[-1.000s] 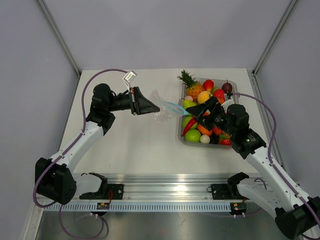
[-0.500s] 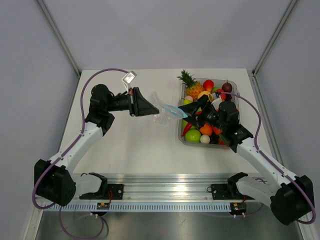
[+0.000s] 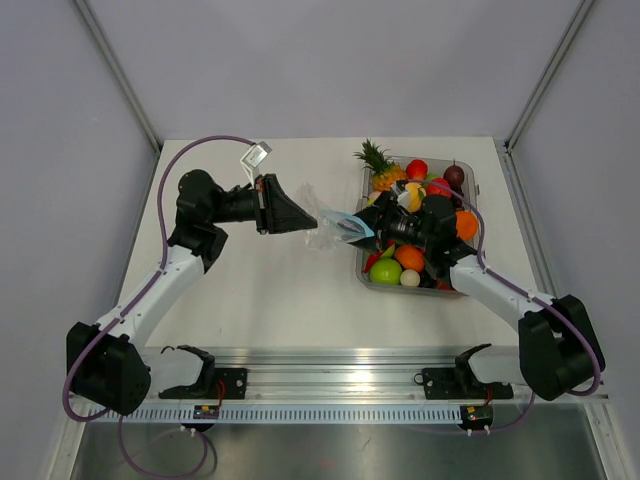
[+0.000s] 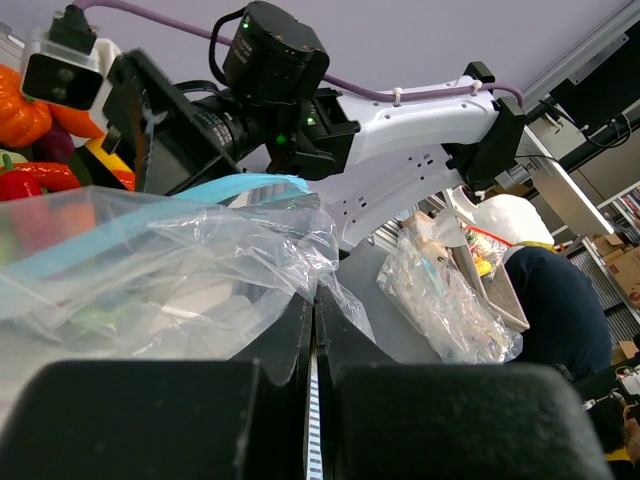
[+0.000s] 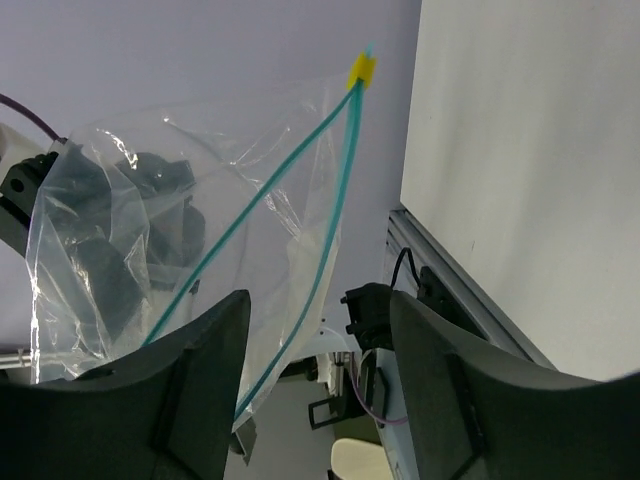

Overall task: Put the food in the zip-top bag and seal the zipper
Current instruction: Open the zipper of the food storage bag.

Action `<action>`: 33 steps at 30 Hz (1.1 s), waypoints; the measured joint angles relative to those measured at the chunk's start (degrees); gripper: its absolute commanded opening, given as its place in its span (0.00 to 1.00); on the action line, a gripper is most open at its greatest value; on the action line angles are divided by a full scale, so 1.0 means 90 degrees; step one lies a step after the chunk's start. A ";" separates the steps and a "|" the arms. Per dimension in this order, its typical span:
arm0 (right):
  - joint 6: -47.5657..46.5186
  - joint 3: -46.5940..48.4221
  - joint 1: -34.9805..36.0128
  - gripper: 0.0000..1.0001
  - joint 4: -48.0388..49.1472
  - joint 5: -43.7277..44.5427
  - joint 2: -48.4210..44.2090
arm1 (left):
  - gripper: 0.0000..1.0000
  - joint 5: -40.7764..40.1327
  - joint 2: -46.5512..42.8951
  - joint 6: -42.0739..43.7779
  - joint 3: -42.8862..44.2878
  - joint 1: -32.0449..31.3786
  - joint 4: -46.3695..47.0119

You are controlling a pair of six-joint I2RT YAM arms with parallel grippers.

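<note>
The zip-top bag [image 3: 325, 235] hangs clear and crumpled between the two grippers, left of the tray. My left gripper [image 3: 314, 222] is shut on the bag's plastic [image 4: 200, 270], with the fingertips pinched together [image 4: 318, 300]. The light-blue zipper [image 3: 348, 218] runs along the bag's mouth, which gapes open in the right wrist view [image 5: 300, 170]. My right gripper [image 3: 363, 229] is open at the mouth, and one zipper edge passes between its fingers [image 5: 200, 380]. The red chili [image 3: 372, 263] lies in the tray, mostly hidden by the right arm. I can pick out the small orange piece.
A clear rigid tray [image 3: 470, 172] at the right holds a pile of toy produce, including a pineapple [image 3: 378, 165] and a green apple [image 3: 385, 271]. The right arm lies over the tray. A metal rail [image 3: 330, 385] runs along the near table edge.
My right gripper has moved left from above the tray to the bag's mouth. My left gripper has held the bag nearly still.
</note>
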 measured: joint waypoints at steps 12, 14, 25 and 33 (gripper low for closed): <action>-0.0743 0.0794 0.0000 0.00 -0.1064 -0.0289 0.0102 | 0.00 0.0117 0.0027 0.0364 0.0051 0.0000 -0.0228; -0.1146 0.1154 0.0000 0.00 -0.1634 -0.0083 -0.0027 | 0.00 0.0141 0.0032 0.0546 0.0136 0.0000 -0.0444; -0.3237 0.2628 0.0010 0.00 -0.4379 0.1591 -0.0372 | 0.97 -0.0058 0.0029 0.1989 0.0775 0.0160 -0.2535; -0.4143 0.2956 0.0170 0.00 -0.5168 0.2616 0.0068 | 0.87 -0.1122 0.0272 0.2603 0.1532 0.0214 -0.4039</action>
